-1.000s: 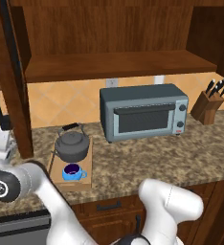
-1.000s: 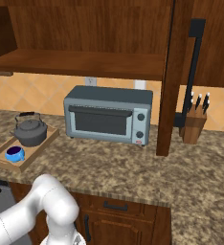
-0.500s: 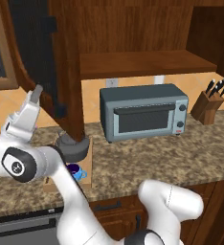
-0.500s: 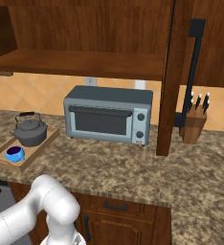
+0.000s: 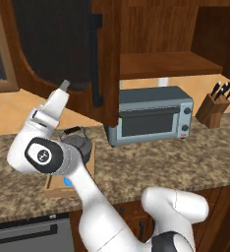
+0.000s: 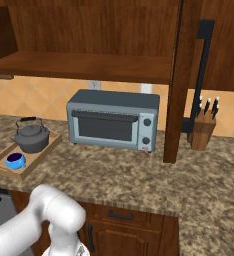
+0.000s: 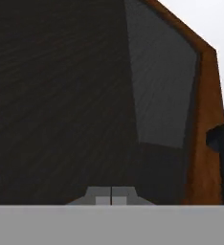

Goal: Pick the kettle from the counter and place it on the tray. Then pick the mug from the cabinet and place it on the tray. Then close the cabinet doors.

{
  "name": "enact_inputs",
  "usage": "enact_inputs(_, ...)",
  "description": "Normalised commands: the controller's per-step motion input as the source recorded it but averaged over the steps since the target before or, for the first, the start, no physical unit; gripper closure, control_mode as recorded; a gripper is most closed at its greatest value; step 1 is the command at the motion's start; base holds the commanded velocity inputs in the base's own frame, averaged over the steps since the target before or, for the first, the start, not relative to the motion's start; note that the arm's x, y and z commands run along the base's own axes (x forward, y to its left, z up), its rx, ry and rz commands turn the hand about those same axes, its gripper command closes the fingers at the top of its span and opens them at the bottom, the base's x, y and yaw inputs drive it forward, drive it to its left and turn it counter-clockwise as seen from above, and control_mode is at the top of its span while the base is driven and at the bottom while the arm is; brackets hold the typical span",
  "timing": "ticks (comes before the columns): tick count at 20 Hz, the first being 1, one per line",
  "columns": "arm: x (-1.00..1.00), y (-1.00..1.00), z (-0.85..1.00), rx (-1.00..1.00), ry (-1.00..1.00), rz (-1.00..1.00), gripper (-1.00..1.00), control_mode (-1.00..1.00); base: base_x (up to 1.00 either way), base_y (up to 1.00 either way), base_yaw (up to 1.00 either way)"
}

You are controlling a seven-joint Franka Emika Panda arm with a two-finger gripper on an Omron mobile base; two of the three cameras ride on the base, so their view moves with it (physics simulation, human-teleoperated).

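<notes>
Pincer (image 5: 64, 85) clenched empty against left cabinet door (image 5: 58, 44); risk: tips skid off panel, door stays ajar.

Left base view: looking forward and down from behind the arm's left. Right base view: looking from its right. Both taking in the toaster oven (image 5: 150, 113) (image 6: 114, 119), counter (image 5: 186, 157) (image 6: 139, 175) and tray (image 5: 55, 184) (image 6: 36, 152). Hand view: facing the cabinet door (image 7: 61, 95) close ahead of the gripper (image 7: 111, 197).
</notes>
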Motion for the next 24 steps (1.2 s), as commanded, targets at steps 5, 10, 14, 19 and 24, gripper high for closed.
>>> enact_inputs(5,0.54,-0.46,-0.01,0.0,0.56,0.08,1.0,-1.0,0.0,0.0,0.0)
enact_inputs(10,0.6,-0.21,-0.13,0.0,0.38,0.08,1.0,-1.0,0.0,0.0,0.0)
enact_inputs(14,0.58,-0.15,-0.2,0.0,0.29,0.07,1.0,-1.0,0.0,0.0,0.0)
enact_inputs(19,0.53,-0.1,-0.24,0.0,0.2,0.05,1.0,-1.0,0.0,0.0,0.0)
enact_inputs(24,0.65,-0.21,-0.29,0.0,0.11,0.05,1.0,-1.0,0.0,0.0,0.0)
